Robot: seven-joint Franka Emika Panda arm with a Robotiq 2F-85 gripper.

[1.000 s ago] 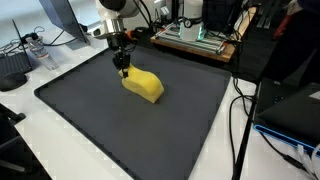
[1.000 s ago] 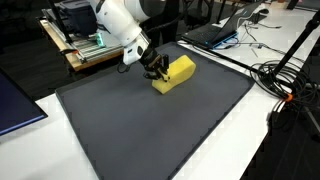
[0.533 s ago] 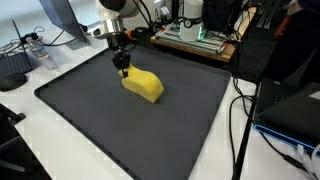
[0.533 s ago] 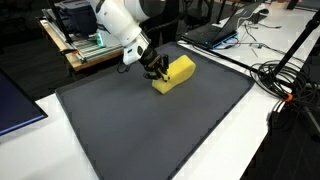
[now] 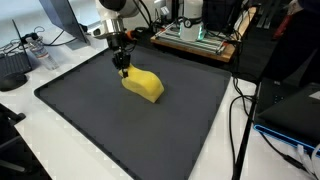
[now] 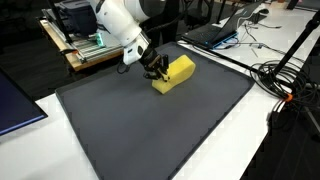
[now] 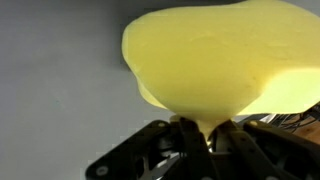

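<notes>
We see the yellow sponge (image 5: 143, 85) lying on the dark mat (image 5: 120, 135), in the half of the mat nearest the wooden shelf with the metal rails (image 5: 195, 38) and away from the mat's edges. In both exterior views the sponge sits flat, its long underside on the mat, so the mat carries its weight and nothing lifts it.

The arm (image 6: 118, 25) leans over the mat from the shelf side and comes down steeply, which brings the fingers (image 6: 152, 70) to the end of the sponge that faces the arm. The wrist view shows why the grasp looks so small. The fingers (image 7: 165, 147) are drawn close together and pinch only a narrow tip of the sponge (image 7: 220, 60), and the soft yellow body bulges wide just beyond them. We judge that the foam has yielded there, squeezed thin between the pads. A grip on one corner like this suits dragging or tipping better than carrying level.

The mat lies on the white surface (image 6: 250, 135), covering most of it and giving the sponge a dull, even bed that we judge is unlikely to let it slide. Beyond the mat, on the side opposite the arm, a bundle of cables (image 6: 285, 80) trails over the surface. A laptop (image 6: 215, 30) sits past the mat's far corner. Both are well apart from the sponge.
</notes>
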